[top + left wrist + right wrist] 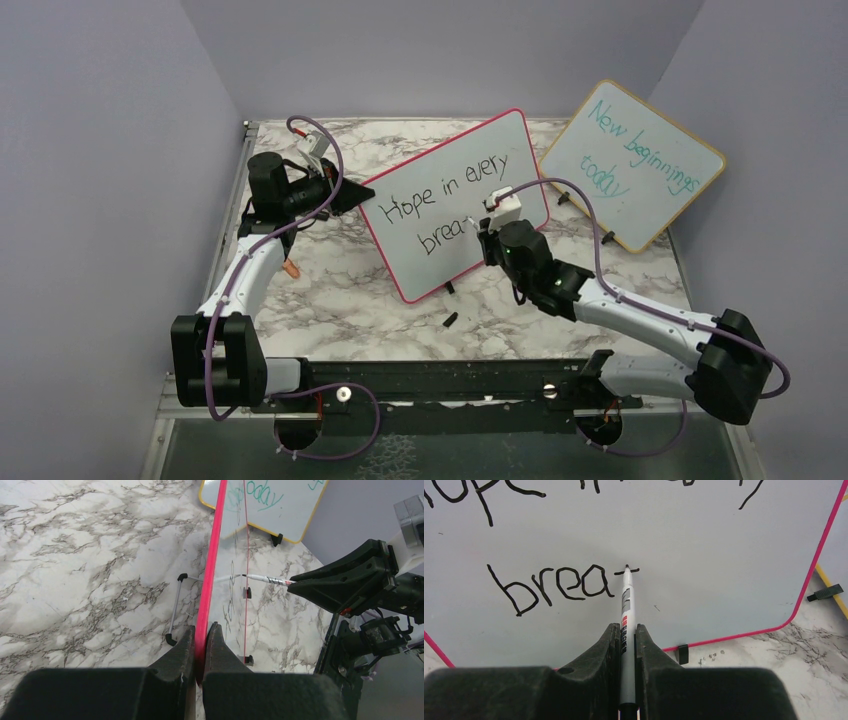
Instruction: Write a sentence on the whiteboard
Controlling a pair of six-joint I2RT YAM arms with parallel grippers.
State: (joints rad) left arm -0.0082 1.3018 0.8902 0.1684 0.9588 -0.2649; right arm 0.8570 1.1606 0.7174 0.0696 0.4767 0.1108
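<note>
– While the whiteboard point(455, 205) stands propped on its small black feet, where on the tabletop point(340, 290) is it?
– Near the middle, leaning back, with its writing face toward the arms. A second board point(632, 165), yellowish in frame and bearing teal writing, stands behind it to the right, apart from both tools.
– What does the left tool point(201, 630) have hold of?
– Its fingers are pressed together on the pink-red frame at the whiteboard's left edge. The wrist view shows the frame pinched between them with no gap.
– And the right tool point(626, 630)?
– It is clamped tight around a white marker point(626, 600), whose barrel runs out between the fingers toward the whiteboard. The black tip touches the white surface.
– How far does the sentence point(445, 208) read?
– The top line says "Hope in every". Below it stands "brea", and the marker tip sits on a short cross stroke just right of the "a".
– Anything else on the marble?
– A small black piece point(450, 320) lies in front of the whiteboard's lower edge, apart from it. What it is cannot be told.
</note>
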